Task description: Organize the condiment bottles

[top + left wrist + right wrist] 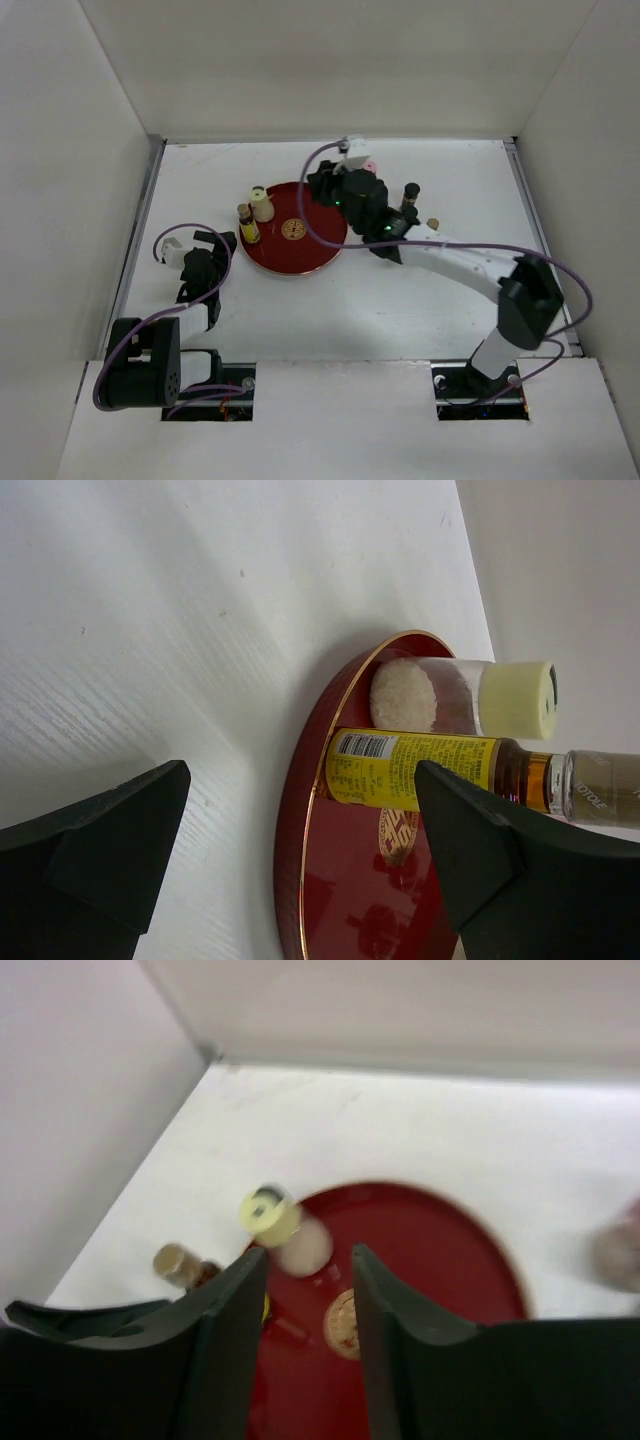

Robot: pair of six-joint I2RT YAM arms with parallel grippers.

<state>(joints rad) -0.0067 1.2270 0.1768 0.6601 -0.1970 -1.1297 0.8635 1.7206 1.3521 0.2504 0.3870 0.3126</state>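
Table (400, 310): white, walled on three sides; the red tray (312, 252) sits left of its centre.

Right arm (470, 268): reaches from the near right to the tray's far-right rim.

Left arm (150, 355): folded on the near left, short of the tray.

Red tray: round, gold-rimmed, gold emblem in the middle. Two bottles stand on it, both at its left edge.

Left gripper (302, 775): just off the tray's left rim, fingers spread wide, nothing between them, aimed at the two tray bottles.

Right gripper (308, 1260): above the tray's far-right part. Fingers stand a narrow gap apart, with bare tray visible through the gap; pinching nothing. Wrist view blurred.

Black-capped bottle (409, 196): upright on the table, right of the tray, clear of it.

Cream-capped bottle (262, 205): upright on the tray's left edge, far side.

Yellow-labelled bottle (248, 226): amber neck, just beside the cream-capped bottle on its near side.

Pink-capped bottle (368, 166): beyond the tray's far-right rim, mostly hidden behind the right gripper.
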